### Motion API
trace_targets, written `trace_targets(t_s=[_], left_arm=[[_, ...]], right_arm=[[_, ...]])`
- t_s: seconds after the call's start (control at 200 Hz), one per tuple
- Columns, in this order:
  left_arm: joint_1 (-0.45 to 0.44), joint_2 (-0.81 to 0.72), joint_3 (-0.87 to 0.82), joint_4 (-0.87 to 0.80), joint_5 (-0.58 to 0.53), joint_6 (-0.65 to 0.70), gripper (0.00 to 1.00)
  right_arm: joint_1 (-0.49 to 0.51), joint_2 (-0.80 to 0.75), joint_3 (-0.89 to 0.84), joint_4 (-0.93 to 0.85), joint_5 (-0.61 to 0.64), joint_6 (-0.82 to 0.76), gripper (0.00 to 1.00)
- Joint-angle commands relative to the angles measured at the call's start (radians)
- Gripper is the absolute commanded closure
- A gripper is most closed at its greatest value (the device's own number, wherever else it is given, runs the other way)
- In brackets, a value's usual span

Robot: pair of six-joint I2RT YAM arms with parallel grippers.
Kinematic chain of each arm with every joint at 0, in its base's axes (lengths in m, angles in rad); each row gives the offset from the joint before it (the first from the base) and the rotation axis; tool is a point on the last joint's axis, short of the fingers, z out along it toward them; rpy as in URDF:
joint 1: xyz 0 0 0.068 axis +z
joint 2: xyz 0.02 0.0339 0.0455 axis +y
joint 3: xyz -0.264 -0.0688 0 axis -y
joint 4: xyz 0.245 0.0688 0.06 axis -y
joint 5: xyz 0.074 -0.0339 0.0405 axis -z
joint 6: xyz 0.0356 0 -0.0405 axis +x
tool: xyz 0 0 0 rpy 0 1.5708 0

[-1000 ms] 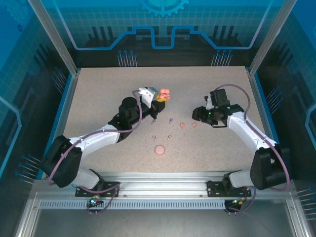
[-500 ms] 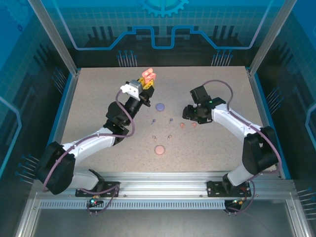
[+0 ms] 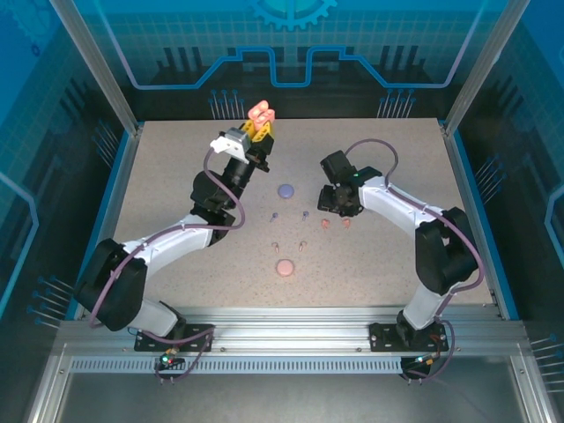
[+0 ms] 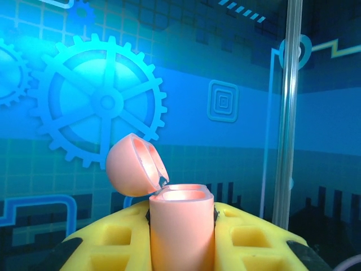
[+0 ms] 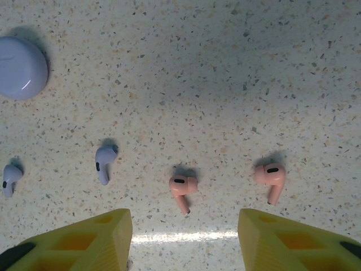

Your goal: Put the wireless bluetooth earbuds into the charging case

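**Salmon case held aloft, six buds loose on the counter**

Blue wall panels (image 3: 291, 53) printed with gears and circuit lines close in the cell, with aluminium posts (image 3: 97, 66) at its corners. Inside lies a beige speckled counter (image 3: 167, 176), matte apart from one streak of glare in the right wrist view.

The left hand (image 3: 259, 132) sits high near the far edge, clenched on a salmon-orange charging case (image 4: 180, 226). The case stands upright between yellow fingers (image 4: 113, 243), its lid hinged back.

The right hand (image 5: 185, 237) hangs low over the counter's middle, jaws spread and holding nothing.

A closed purple case (image 3: 285, 189) lies between the two hands. A closed pink case (image 3: 285, 268) lies nearer the bases.

The earbuds are tiny, stemmed and all loose on the counter:
- The purple pair (image 5: 104, 164) lies just on the near side of the purple case.
- The salmon-orange pair (image 5: 181, 185) lies on its sides, apart, just ahead of the right hand's fingertips.
- The pink pair (image 3: 275, 247) lies just beyond the pink case.
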Motion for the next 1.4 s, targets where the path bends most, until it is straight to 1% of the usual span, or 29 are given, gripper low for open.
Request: trace_targets(t_s=[0.0,0.095,0.225,0.385,0.555,0.845,1.076,1.396], left_arm=[[0.012,-0.011,-0.07,0.132,0.072,-0.088,1.0],[0.014,-0.025,-0.136,0.165,0.082,-0.12,1.0],[0.013,-0.049,-0.18,0.158,0.08,-0.103,1.0],[0.013,-0.082,-0.171,0.096,0.088,-0.067,1.0],[0.013,-0.093,-0.161,0.068,0.1,-0.068,1.0],[0.013,-0.084,-0.15,0.067,0.103,-0.07,1.0],[0.013,-0.076,-0.145,0.068,0.113,-0.069,1.0],[0.012,-0.075,-0.151,0.068,0.119,-0.068,1.0]], right_arm=[[0.012,0.023,0.031,-0.024,0.031,0.013,0.47],[0.013,0.034,0.04,-0.027,0.032,0.013,0.47],[0.011,0.065,0.058,-0.045,0.03,0.019,0.46],[0.015,0.104,0.069,-0.066,0.032,0.023,0.47],[0.018,0.148,0.078,-0.081,0.029,0.042,0.47],[0.048,0.231,0.134,-0.127,0.014,0.129,0.47],[0.052,0.243,0.127,-0.131,0.012,0.215,0.48],[0.049,0.281,0.159,-0.128,0.001,0.247,0.49]])
